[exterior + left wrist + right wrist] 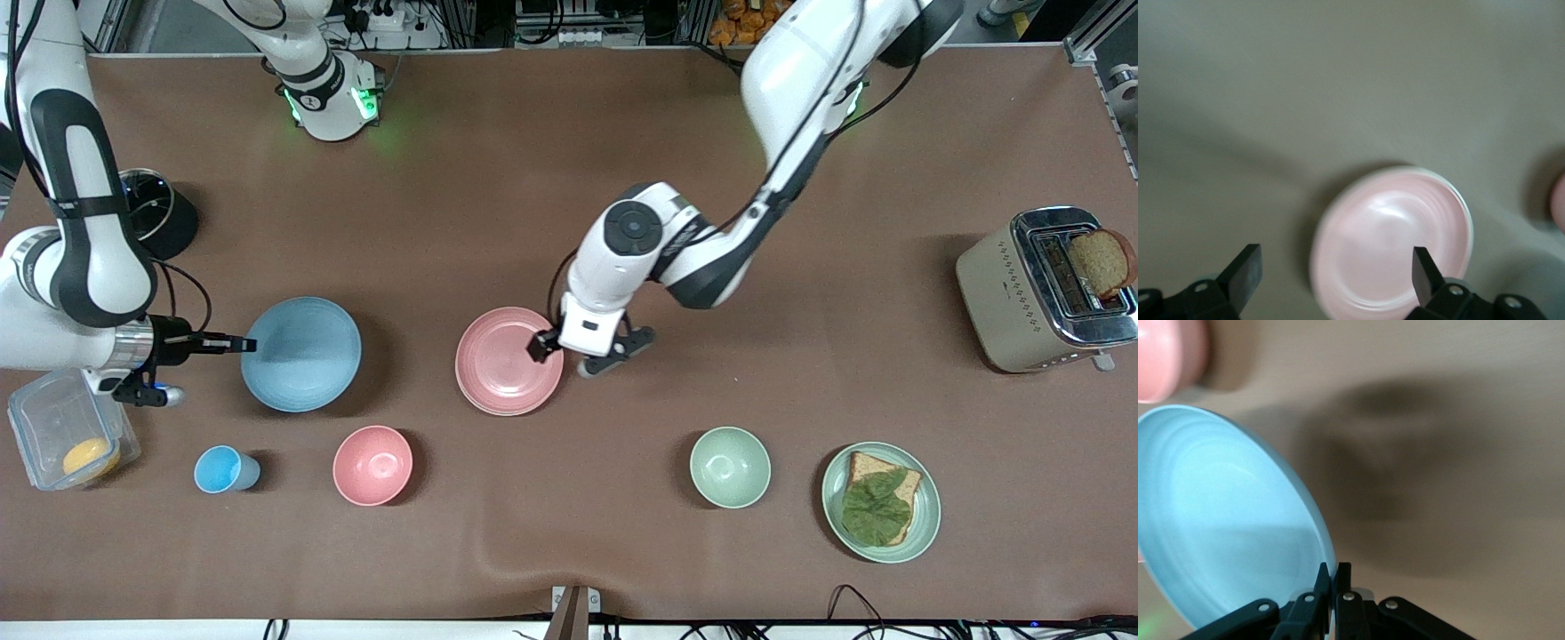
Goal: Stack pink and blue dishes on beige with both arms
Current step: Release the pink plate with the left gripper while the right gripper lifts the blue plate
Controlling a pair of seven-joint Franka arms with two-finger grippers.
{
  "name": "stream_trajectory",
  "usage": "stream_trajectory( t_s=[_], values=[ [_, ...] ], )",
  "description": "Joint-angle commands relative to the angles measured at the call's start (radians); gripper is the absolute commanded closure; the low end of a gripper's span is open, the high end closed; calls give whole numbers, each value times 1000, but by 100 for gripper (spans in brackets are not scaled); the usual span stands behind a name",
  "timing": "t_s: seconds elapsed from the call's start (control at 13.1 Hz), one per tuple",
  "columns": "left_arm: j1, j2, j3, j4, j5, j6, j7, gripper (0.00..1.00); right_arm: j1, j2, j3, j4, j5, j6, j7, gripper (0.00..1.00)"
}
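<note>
Right pincer (233,343) is clamped on the blue plate's (302,354) rim at left of frame, plate tilted up. Left pincer (590,348), fingers apart, hovers at the pink plate's (502,360) edge mid-frame. No beige plate visible; best keep lifts level.

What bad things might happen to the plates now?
The right gripper pinches only the thin rim of the blue plate, so the plate might slip out and drop. The left gripper is open at the pink plate edge; its fingers are well above the plate, not about to push or grab it. No beige plate shows in any view.
</note>
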Motion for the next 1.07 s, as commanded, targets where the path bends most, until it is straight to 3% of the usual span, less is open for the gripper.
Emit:
stream_trajectory(
  t_s=[0.0, 0.38, 0.69, 0.99],
  values=[
    [75, -179, 0, -59, 24, -234, 177, 0, 77, -17, -4, -3, 89, -8, 52, 100],
    [248, -402, -11, -68, 8, -581, 401, 0, 280, -11, -5, 2, 91, 84, 236, 100],
    [414, -525, -11, -94, -133, -677, 666, 0, 400, 11, -5, 5, 91, 194, 425, 100],
    [535, -605, -11, -123, -167, -732, 890, 0, 461, 43, -5, 2, 92, 247, 485, 100]
  ],
)
